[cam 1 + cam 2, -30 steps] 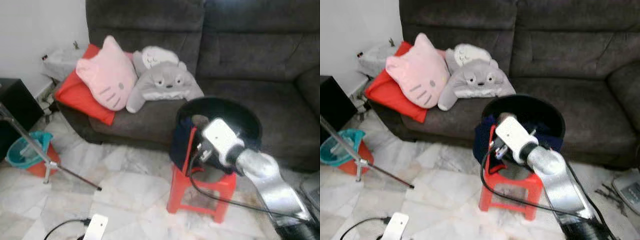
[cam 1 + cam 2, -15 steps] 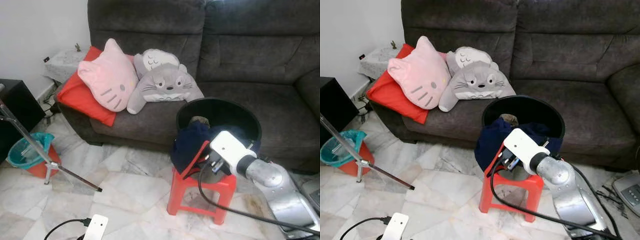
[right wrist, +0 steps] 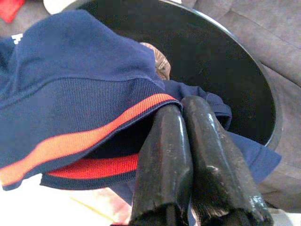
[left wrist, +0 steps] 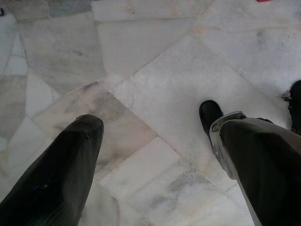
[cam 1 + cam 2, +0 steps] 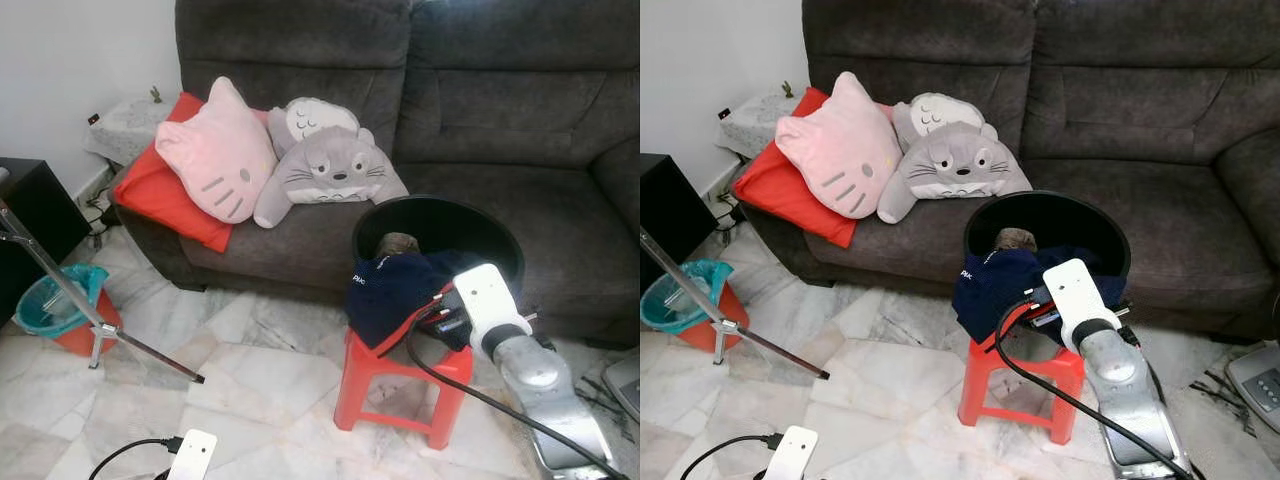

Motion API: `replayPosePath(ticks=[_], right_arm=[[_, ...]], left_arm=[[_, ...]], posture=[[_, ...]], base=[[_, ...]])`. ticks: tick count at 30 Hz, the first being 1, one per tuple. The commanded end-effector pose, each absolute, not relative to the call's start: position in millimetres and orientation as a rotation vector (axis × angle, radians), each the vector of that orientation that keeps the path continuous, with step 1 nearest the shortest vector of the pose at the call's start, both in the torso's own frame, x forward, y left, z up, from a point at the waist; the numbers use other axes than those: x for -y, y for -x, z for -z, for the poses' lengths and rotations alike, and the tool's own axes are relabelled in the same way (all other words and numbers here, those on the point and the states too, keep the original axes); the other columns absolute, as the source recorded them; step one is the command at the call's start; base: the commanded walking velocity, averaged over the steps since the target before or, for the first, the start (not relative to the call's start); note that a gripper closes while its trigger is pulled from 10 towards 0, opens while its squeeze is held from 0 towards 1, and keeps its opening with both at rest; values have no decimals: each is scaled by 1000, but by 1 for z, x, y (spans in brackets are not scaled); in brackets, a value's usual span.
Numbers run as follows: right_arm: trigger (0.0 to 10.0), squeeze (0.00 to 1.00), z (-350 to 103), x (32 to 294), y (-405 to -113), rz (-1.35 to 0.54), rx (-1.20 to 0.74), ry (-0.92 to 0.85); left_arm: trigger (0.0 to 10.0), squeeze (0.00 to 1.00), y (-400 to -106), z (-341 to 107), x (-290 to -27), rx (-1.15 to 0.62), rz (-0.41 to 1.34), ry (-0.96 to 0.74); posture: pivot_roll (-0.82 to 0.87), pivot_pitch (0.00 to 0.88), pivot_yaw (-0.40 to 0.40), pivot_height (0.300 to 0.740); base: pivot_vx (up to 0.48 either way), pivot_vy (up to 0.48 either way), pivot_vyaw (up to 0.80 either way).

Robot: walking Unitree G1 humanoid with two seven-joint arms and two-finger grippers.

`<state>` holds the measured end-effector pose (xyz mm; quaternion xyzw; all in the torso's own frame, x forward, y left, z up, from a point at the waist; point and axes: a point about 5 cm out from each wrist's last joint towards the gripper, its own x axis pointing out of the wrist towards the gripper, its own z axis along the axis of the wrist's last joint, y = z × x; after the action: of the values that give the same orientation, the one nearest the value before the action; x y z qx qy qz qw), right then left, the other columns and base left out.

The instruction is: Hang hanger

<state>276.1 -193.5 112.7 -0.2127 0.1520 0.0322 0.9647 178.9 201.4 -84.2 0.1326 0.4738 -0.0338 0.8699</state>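
The right gripper [image 3: 181, 109] is reaching over a red stool [image 5: 400, 385] in front of the sofa [image 5: 480, 110]. Its two fingers [image 3: 164, 160] are pressing together, their tips slipping under the red-striped hem of a navy garment [image 3: 70, 94]. The garment is draping from a black tub [image 5: 1080, 225] over the stool. The left gripper [image 4: 155, 141] is hanging with fingers spread above the marble floor [image 4: 155, 61].

Right arm's stretched forward with the right gripper [image 3: 181, 110] fingers pressed together, tips gripping fabric, while the left gripper [image 4: 155, 155] just hangs pointing down, fingers spread apart.
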Motion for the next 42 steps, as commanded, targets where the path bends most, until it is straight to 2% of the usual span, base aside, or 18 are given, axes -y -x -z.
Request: replayPosePath(ticks=[1, 8, 9, 10, 11, 17, 18, 19, 20, 21, 23, 24, 25, 27, 32, 35, 41, 42], right_arm=[[0, 0, -113, 190, -273, -62, -291, 416], [0, 0, -91, 190, -264, 1, -368, 350], [1686, 0, -88, 191, -263, 8, -379, 349], [1686, 0, -86, 192, -262, 13, -387, 349], [3333, 0, -84, 194, -261, 27, -398, 341], [4784, 0, -87, 198, -262, 55, -384, 334], [5294, 0, -89, 199, -262, 68, -377, 333], [7137, 0, -89, 200, -262, 73, -374, 331], [7137, 0, -90, 201, -262, 74, -373, 330], [8196, 0, -90, 201, -262, 80, -371, 325], [8157, 0, -89, 202, -262, 80, -371, 317], [6627, 1000, -89, 202, -262, 86, -370, 308], [5725, 1000, -89, 201, -262, 84, -368, 305], [5725, 1000, -90, 201, -263, 82, -368, 306], [7098, 1000, -90, 197, -264, 63, -370, 296], [6000, 1000, -89, 197, -264, 60, -380, 303], [5804, 1000, -87, 198, -263, 67, -397, 315], [6353, 0, -87, 198, -263, 66, -400, 320]], left_arm=[[10000, 0, -176, 85, -206, -1001, 66, -291], [10000, 0, -175, 85, -206, -1003, 72, -295], [10000, 0, -175, 85, -206, -1003, 73, -295], [10000, 0, -175, 85, -206, -1003, 73, -295], [10000, 0, -175, 85, -206, -1003, 74, -295], [10000, 0, -174, 86, -206, -1006, 74, -295], [10000, 0, -174, 86, -205, -1006, 76, -295], [10000, 0, -174, 86, -205, -1006, 76, -295], [10000, 0, -174, 86, -205, -1006, 76, -295], [10000, 0, -174, 86, -205, -1006, 76, -296], [10000, 0, -174, 86, -206, -1007, 77, -296], [10000, 0, -174, 86, -206, -1007, 77, -297], [10000, 0, -174, 86, -206, -1006, 76, -297], [10000, 0, -174, 86, -206, -1006, 76, -297], [10000, 0, -174, 86, -205, -1004, 76, -298], [10000, 0, -175, 86, -205, -1004, 77, -298], [10000, 0, -175, 86, -205, -1003, 79, -299], [10000, 0, -175, 86, -205, -1003, 79, -299]], posture=[[-46, 0, 57, 740], [-45, 0, 55, 740], [-44, 0, 55, 740], [-42, 0, 54, 740], [-42, 0, 54, 740], [-47, 0, 55, 740], [-47, 0, 55, 740], [-47, 0, 55, 740], [-47, 0, 55, 740], [-47, 0, 56, 740], [-47, 0, 56, 740], [-45, 0, 56, 740], [-45, 0, 57, 740], [-45, 0, 57, 740], [-42, 0, 56, 740], [-42, 0, 57, 740], [-43, 0, 57, 740], [-42, 0, 57, 740]], base=[[0, 0, 0], [0, 0, 0], [0, 0, 0], [0, 0, 0], [0, 0, 0], [0, 0, 0], [0, 0, 0], [0, 0, 0], [0, 0, 0], [0, 0, 0], [0, 0, 0], [0, 0, 0], [0, 0, 0], [0, 0, 0], [0, 0, 0], [0, 0, 0], [0, 0, 0], [0, 0, 0]])
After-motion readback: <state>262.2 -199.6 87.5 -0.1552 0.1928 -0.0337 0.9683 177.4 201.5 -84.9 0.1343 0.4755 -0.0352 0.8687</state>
